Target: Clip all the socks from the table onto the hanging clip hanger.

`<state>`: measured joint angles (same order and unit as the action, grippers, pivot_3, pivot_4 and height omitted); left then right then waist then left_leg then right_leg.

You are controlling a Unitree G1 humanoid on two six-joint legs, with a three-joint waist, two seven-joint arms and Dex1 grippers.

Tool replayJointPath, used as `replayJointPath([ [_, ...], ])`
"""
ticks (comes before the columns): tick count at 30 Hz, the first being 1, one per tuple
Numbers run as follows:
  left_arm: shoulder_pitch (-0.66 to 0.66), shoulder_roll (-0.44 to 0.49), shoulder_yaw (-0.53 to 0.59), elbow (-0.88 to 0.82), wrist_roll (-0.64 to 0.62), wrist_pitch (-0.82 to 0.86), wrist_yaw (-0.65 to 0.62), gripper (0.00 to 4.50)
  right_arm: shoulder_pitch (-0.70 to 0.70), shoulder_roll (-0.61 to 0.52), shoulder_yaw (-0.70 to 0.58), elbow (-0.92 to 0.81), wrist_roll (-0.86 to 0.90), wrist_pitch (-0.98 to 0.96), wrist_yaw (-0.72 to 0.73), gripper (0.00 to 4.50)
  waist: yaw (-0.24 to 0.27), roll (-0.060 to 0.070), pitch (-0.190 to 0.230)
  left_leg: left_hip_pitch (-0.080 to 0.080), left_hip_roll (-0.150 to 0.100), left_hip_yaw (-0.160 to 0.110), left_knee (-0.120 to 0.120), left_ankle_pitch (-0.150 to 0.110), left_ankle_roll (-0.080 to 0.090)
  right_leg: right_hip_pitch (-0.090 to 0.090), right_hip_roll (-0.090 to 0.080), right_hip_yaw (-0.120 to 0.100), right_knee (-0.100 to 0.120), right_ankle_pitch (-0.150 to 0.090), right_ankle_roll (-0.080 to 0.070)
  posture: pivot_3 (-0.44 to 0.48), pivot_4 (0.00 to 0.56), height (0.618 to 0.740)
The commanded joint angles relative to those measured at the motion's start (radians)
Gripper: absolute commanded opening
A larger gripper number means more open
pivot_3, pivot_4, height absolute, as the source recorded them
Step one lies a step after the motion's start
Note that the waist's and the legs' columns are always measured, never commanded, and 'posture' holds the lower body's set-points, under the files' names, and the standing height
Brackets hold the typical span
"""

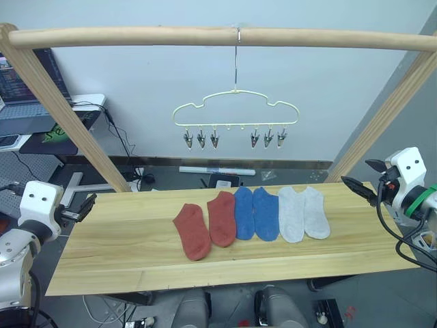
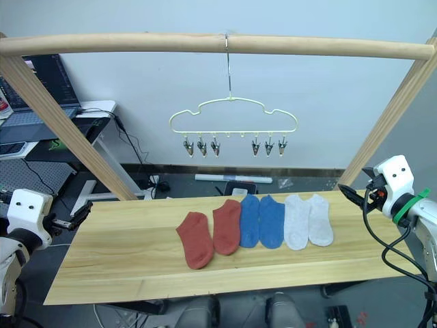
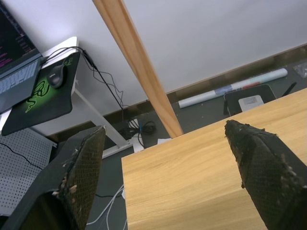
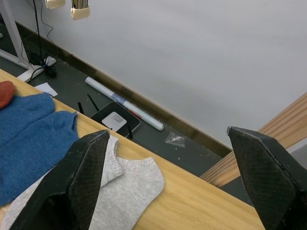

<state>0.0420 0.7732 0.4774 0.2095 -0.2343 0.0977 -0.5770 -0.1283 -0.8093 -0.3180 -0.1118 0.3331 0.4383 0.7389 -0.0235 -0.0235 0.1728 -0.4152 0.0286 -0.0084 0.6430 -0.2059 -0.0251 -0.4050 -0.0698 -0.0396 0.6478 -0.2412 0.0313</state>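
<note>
The counter [image 1: 123, 253] carries all six socks side by side near the middle of its far edge, toes toward the near edge: rust-red socks [image 1: 208, 225], blue socks [image 1: 257, 213], grey socks [image 1: 304, 213], likely spread for single picks. Above them the clip hanger [image 1: 235, 113] hangs empty, so nothing is clipped yet. The left tool [image 1: 85, 205] and right tool [image 1: 358, 188] wait at the counter's two ends, fingers apart, holding nothing.

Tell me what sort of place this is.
Probably an indoor robotics lab or test room: a wooden frame holds a clip hanger over the table, beside a desk with a laptop and cables.
</note>
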Motion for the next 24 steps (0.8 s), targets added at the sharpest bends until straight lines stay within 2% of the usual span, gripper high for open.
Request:
replayJointPath([
  [1, 0.011, 0.007, 0.027, -0.025, 0.004, -0.026, 0.009, 4.22, -0.007, -0.003, -0.013, -0.022, 0.004, -0.018, 0.001, 4.15, 0.000, 0.000, 0.000, 0.000, 0.000, 0.000, 0.000, 0.000, 0.000, 0.000, 0.000, 0.000, 0.000, 0.000, 0.000, -0.038, 0.122, 0.740],
  [23, 0.031, -0.013, 0.061, -0.045, -0.091, -0.051, -0.045, 4.22, 0.006, 0.013, -0.028, -0.055, 0.022, -0.006, -0.003, 4.15, -0.001, 0.000, 0.000, 0.000, 0.001, 0.005, 0.000, 0.000, 0.000, -0.002, 0.000, 0.004, 0.000, 0.001, 0.000, -0.052, 0.131, 0.740],
  [24, 0.031, -0.014, 0.060, -0.045, -0.090, -0.049, -0.044, 4.38, 0.006, 0.014, -0.027, -0.056, 0.021, -0.007, -0.003, 4.15, -0.001, 0.000, 0.000, 0.000, 0.001, 0.005, 0.000, 0.000, 0.000, -0.002, 0.000, 0.004, 0.000, 0.001, 0.000, -0.052, 0.131, 0.740],
])
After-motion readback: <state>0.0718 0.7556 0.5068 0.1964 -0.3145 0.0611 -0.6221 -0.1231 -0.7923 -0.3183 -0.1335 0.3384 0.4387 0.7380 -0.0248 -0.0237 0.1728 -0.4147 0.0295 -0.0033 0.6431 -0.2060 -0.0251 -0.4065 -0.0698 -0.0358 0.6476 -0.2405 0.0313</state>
